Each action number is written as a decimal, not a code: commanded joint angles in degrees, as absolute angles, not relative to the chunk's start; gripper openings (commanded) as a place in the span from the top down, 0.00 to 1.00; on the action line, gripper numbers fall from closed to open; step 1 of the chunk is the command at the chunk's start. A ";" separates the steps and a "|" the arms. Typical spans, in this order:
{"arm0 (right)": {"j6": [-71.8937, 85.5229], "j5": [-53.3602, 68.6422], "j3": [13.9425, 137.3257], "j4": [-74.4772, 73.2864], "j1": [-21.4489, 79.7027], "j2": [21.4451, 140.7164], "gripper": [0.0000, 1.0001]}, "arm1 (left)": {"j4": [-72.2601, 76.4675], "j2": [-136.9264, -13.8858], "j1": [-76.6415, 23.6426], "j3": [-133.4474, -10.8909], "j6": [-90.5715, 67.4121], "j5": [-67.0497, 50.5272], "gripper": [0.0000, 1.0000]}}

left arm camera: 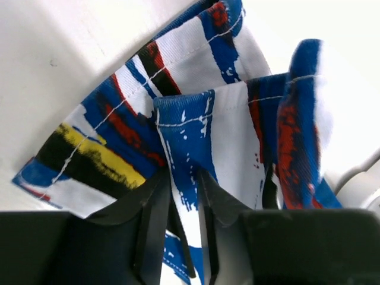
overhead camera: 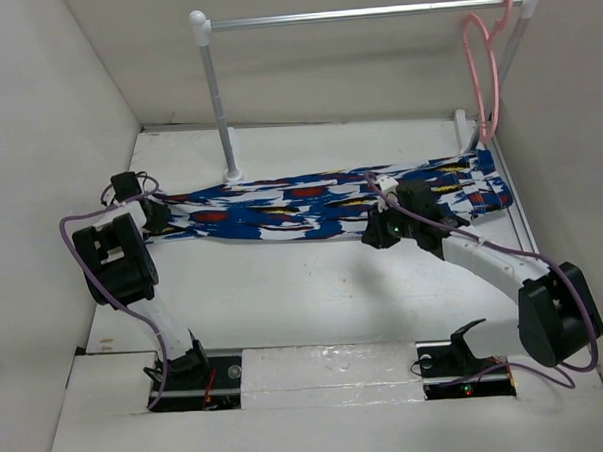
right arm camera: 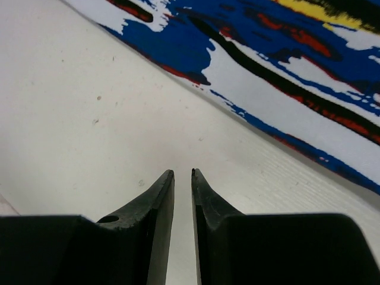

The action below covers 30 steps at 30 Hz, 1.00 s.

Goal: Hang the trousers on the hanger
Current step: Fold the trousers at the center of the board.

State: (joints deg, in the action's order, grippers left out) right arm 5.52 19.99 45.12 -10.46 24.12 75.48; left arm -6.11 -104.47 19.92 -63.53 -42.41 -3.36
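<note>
The trousers (overhead camera: 281, 212) lie stretched in a long band across the back of the table, from left to far right. My left gripper (overhead camera: 159, 214) is closing on their left end; in the left wrist view a fold of the blue and white cloth (left arm camera: 196, 119) lies between the parted fingers. My right gripper (overhead camera: 375, 235) hovers at the near edge of the trousers, right of centre. In the right wrist view its jaws (right arm camera: 183, 172) stand a narrow slit apart over bare table, empty, with the trousers (right arm camera: 285, 65) beyond. The pink hanger (overhead camera: 480, 68) hangs at the rail's right end.
A silver rail (overhead camera: 362, 15) on silver posts (overhead camera: 219, 109) spans the back of the table above the trousers. White walls close in the left, back and right sides. Purple cables loop beside both arms.
</note>
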 commanded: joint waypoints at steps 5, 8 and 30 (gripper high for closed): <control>3.96 20.39 44.73 -9.05 26.54 76.73 0.77 | -5.09 -103.54 19.86 -65.91 -42.19 -2.73 1.00; 3.78 20.48 45.52 -8.96 27.07 77.08 0.77 | -7.91 -101.08 19.86 -66.27 -41.84 1.30 1.00; -5.44 26.28 52.47 -15.28 21.63 81.57 0.70 | -13.27 -88.61 19.86 -53.70 -45.00 17.84 0.57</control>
State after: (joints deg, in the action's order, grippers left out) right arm -2.37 24.34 49.98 -13.32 22.92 82.41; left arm -13.17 -92.90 19.59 -54.19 -44.12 13.67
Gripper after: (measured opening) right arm 0.293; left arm 0.379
